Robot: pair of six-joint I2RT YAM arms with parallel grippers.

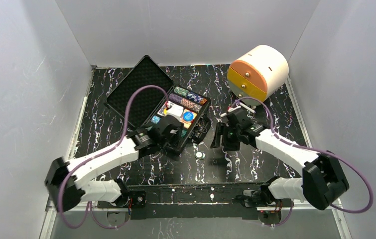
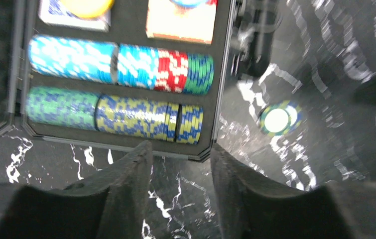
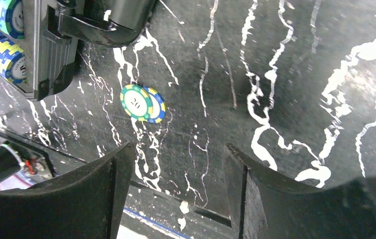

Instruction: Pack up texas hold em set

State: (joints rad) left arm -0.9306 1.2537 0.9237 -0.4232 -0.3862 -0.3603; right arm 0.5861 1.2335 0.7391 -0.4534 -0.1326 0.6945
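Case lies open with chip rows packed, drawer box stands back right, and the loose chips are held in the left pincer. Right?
No: the loose chips lie on the table beside the case; the left pincer is open and empty. The left wrist view shows both. The rest holds.

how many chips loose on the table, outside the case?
2. A green chip lies partly on a blue-and-yellow chip, both on the table close beside the case. Others may be hidden from these views.
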